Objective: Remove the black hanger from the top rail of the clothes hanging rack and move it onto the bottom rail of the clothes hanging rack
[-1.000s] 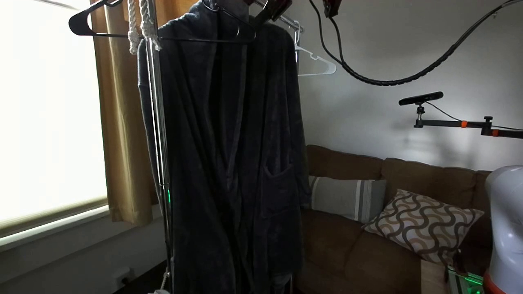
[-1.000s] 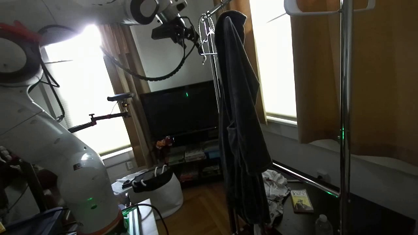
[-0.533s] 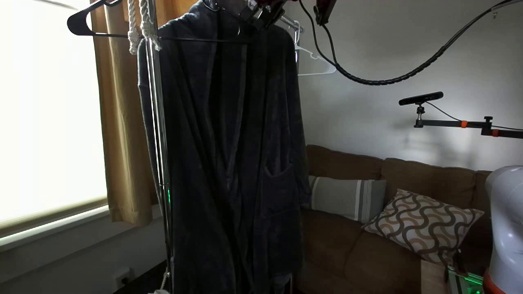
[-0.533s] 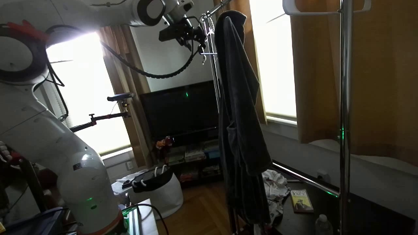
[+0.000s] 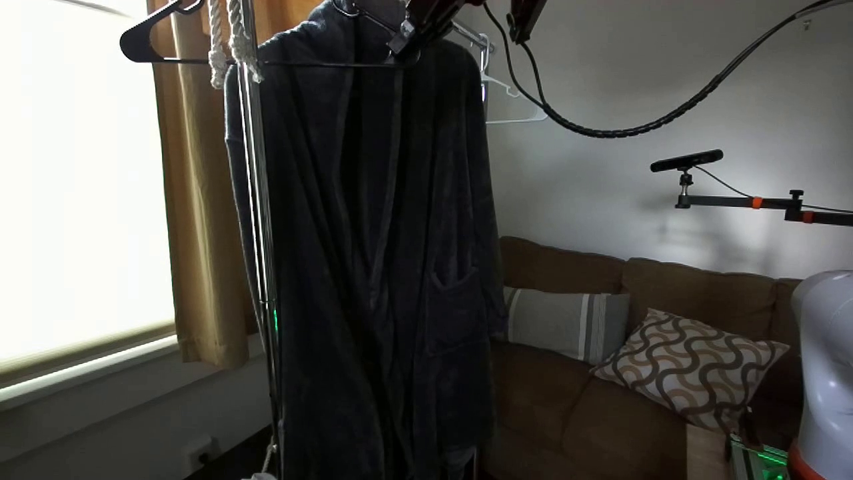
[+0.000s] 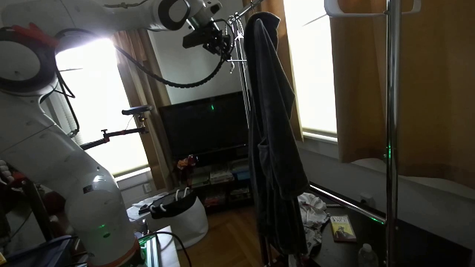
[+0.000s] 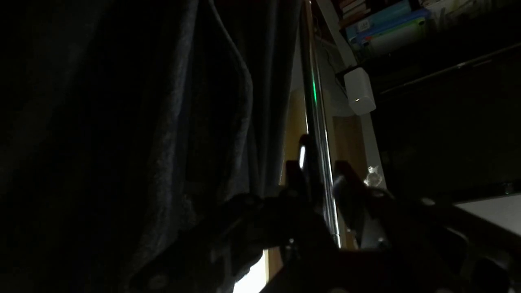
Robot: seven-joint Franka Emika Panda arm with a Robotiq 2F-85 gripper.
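Observation:
The black hanger (image 5: 138, 44) hangs at the near end of the rack, in front of a grey robe. My gripper (image 5: 401, 41) is at the robe-side end of this hanger. In the wrist view a dark end of the hanger (image 7: 311, 162) lies between the fingers, close to the left one. A gap still shows between it and the right finger, so the gripper (image 7: 319, 173) is partly open around it. The top rail (image 6: 244, 12) shows above the robe. Low down, the bottom rail (image 6: 349, 204) shows beside the robe.
The grey robe (image 5: 373, 233) hangs right beside the gripper. Chrome posts (image 5: 256, 200) and knotted ropes (image 5: 216, 57) stand close by. A white hanger (image 5: 526, 110) hangs farther along. Near the bottom rail are crumpled white cloth (image 6: 313, 215), a book (image 6: 342, 228) and a bottle (image 6: 367, 256).
My gripper has moved toward the robe and the end of the hanger, and its jaws look narrower. The hanger's far end has shifted slightly right and down in an exterior view.

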